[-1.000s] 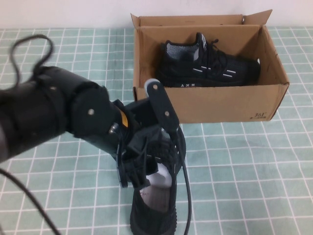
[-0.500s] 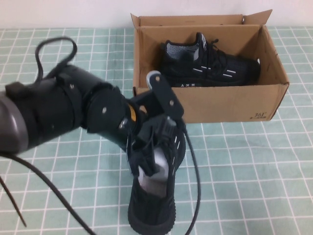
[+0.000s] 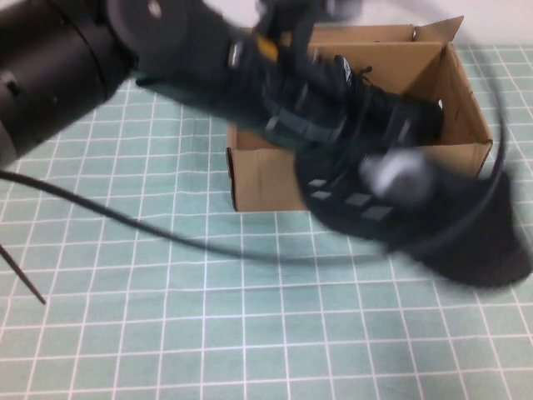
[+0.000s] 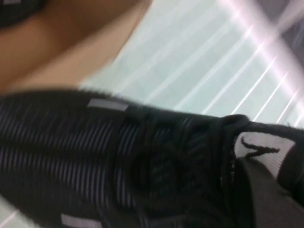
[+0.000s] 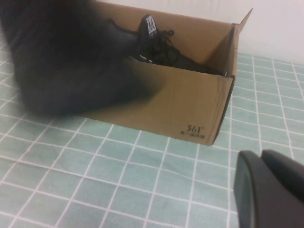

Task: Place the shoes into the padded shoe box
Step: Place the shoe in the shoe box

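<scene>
My left gripper [image 3: 304, 117] is shut on a black knit sneaker [image 3: 416, 217], which hangs in the air, blurred by motion, in front of the padded shoe box [image 3: 275, 179]. In the left wrist view the held sneaker [image 4: 118, 156] fills the lower half of the picture, laces and tongue against my finger [image 4: 266, 199]. The other black sneaker [image 3: 400, 112] lies inside the box on its sole. From the right wrist view I see that box [image 5: 180, 104], the sneaker in it [image 5: 161, 45] and the lifted one [image 5: 71, 61] as a dark blur. My right gripper [image 5: 270, 190] is shut, low over the mat, to the box's right.
A green checked mat [image 3: 166, 317] covers the table. A black cable [image 3: 125, 221] trails from the left arm across the mat. The box's flaps [image 3: 441, 29] stand open at the back corners.
My left gripper shut on the sneaker on the mat, lifted it and swung it up and to the right toward the box. The right gripper has not moved.
</scene>
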Available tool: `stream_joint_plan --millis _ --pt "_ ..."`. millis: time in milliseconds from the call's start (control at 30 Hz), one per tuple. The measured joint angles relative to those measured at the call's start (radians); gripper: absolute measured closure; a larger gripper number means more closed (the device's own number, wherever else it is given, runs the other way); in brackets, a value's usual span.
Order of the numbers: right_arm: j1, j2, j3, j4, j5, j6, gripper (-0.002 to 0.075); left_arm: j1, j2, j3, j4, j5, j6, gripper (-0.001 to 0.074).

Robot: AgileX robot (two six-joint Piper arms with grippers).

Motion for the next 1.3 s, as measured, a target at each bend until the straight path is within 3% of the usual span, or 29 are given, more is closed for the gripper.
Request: stream_joint_plan --millis 367,633,867,1300 --pt "0.000 0.000 0.000 0.000 0.000 0.000 0.0733 0.000 0.052 -0.021 -0.118 -0.503 -0.125 0.0734" --pt "0.000 0.000 0.000 0.000 0.000 0.000 0.0733 0.000 0.199 -0.021 -0.140 -0.748 -0.134 0.0734" --pt "0.000 0.000 0.000 0.000 0.000 0.000 0.0733 0.000 0.320 -0.022 -0.153 -0.853 -0.141 0.0734" --pt "0.000 0.000 0.000 0.000 0.000 0.000 0.0733 0.000 0.388 -0.031 -0.157 -0.864 -0.147 0.0734"
